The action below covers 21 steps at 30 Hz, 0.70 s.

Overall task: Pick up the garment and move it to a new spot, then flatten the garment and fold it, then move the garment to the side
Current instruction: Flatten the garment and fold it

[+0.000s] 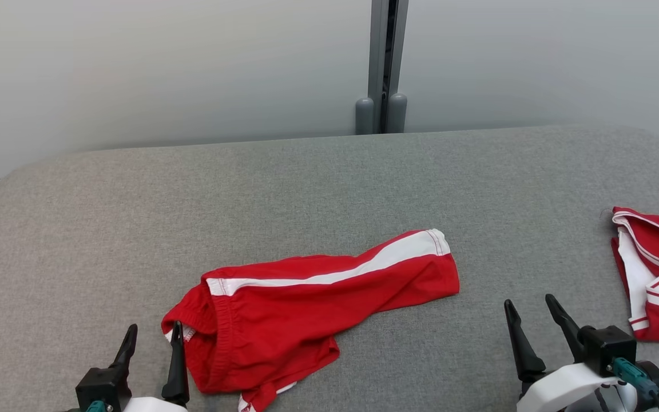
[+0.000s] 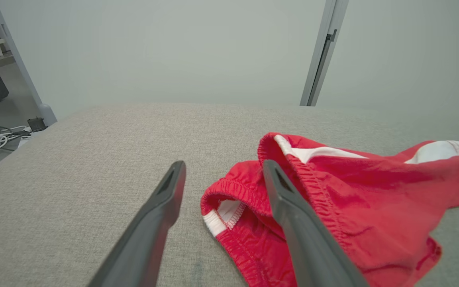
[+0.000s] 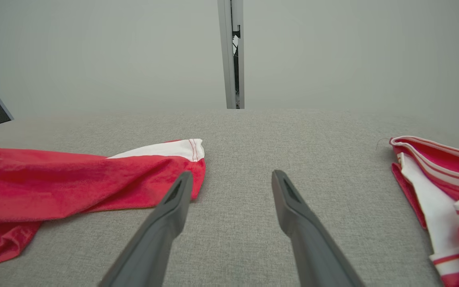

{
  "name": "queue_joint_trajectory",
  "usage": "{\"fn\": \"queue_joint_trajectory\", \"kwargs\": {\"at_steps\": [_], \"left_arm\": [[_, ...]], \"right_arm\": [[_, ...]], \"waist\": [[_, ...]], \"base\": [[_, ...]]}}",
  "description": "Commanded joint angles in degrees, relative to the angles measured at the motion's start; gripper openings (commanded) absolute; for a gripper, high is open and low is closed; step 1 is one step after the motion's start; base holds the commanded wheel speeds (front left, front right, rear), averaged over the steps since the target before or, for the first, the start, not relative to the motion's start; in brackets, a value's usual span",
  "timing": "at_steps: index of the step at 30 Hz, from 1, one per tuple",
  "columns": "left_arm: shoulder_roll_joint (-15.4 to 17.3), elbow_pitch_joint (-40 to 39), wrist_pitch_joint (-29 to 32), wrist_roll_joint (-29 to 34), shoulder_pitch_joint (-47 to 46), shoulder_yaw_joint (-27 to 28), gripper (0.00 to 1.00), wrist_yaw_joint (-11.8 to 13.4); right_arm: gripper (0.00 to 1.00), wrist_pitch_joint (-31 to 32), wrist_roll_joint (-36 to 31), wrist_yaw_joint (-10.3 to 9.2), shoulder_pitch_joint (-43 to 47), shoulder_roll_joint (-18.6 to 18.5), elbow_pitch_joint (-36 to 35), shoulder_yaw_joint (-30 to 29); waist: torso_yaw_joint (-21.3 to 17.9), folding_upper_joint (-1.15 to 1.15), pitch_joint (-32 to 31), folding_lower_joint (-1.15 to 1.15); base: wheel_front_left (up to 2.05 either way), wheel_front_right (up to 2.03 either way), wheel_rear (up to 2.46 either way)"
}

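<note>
Grey woven cloth covers the surface [image 1: 329,183], with a pale wall [image 1: 163,68] behind it at 12 o'clock. At 7 o'clock in the head view the left claw [image 1: 155,326] hovers with its fingers spread apart and nothing between them. Its inner finger sits right at the gathered waistband [image 1: 219,332] of the red shorts [image 1: 318,292]. From the left wrist view I cannot say for sure whether it touches the cloth or only hangs over it.

The shorts lie crumpled just below the middle of the surface, waistband toward 7 o'clock. One leg, with its white stripe [image 1: 364,266], runs out toward 2 o'clock and ends at the leg hem [image 1: 449,269]. They look light and limp: thin cloth that will sag and bunch from any single pinch, so two holds should serve better than one. The elastic waistband is the thickest, firmest edge and the natural place for the left claw. The stitched leg hem offers a second edge for the other arm.

At 5 o'clock the right claw [image 1: 530,301] stands empty, fingers wide apart, over bare surface near that hem. At 3 o'clock, well apart from the shorts, lies a second red-and-white garment [image 1: 658,274], folded over itself.
</note>
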Motion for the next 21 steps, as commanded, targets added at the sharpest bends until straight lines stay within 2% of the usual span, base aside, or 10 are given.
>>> {"fn": "queue_joint_trajectory", "kwargs": {"at_steps": [1,11,18,21], "left_arm": [[0.2,-0.2,-0.1,0.0,0.7,0.1,1.0,-0.2],[0.2,0.0,-0.1,-1.1,-1.2,-1.2,1.0,-0.9],[0.3,2.1,-0.1,-8.2,-5.5,-4.9,1.0,-3.7],[0.3,4.5,-0.1,-13.6,-9.0,-7.1,1.0,-4.9]], "right_arm": [[1.0,0.0,0.6,-0.02,0.6,-0.3,-0.4,0.1],[1.0,0.0,1.1,-0.02,-0.6,-0.3,-1.0,0.6],[1.0,0.0,0.6,-0.02,-1.7,-0.3,-1.2,1.0],[1.0,0.0,0.7,-0.02,-2.4,-0.3,-1.3,1.3]], "waist": [[-0.1,0.0,0.0,0.0],[0.1,0.0,1.0,0.0],[0.4,0.0,3.1,0.0],[0.4,0.0,4.2,0.0]], "base": [[0.0,0.0,0.0],[0.0,0.0,0.0],[0.0,0.0,0.0],[0.0,0.0,0.0]]}}
